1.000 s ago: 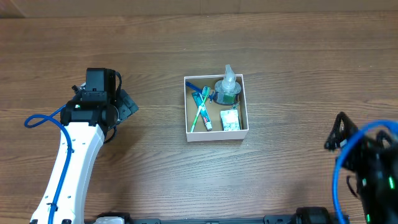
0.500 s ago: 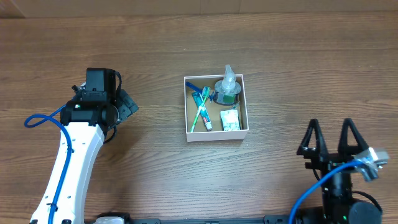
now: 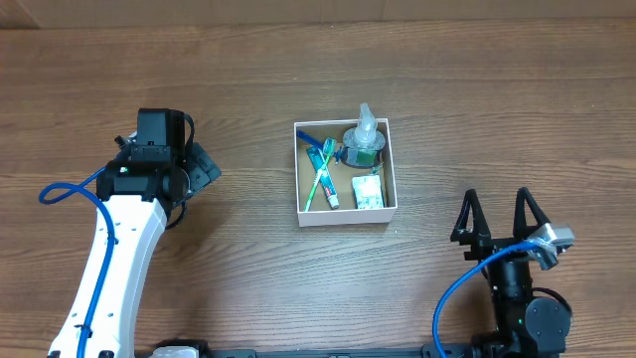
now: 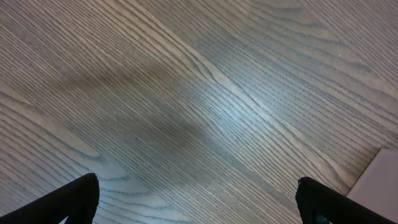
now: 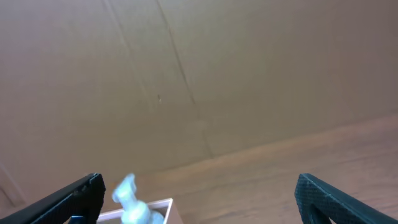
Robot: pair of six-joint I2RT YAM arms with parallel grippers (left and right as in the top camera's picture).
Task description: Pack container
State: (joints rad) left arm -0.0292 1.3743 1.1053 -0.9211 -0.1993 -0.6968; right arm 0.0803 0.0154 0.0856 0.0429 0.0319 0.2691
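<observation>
Overhead view. The container (image 3: 343, 217) sits mid-worktop (image 3: 248, 60), open side up, holding a toothbrush (image 3: 320, 179), a pump bottle (image 3: 365, 139) and a small packet (image 3: 369, 193). Packing appears largely complete (a judgement from the filled interior). The left claw (image 3: 204, 166) lies well to the container's left, fingers apart and empty. The right claw (image 3: 495, 214) points upward near the front right, fingers likewise spread, gripping nothing. Both stand off, probably to leave the box unobstructed. Bare worktop borders all four walls, allowing approach from either side.
</observation>
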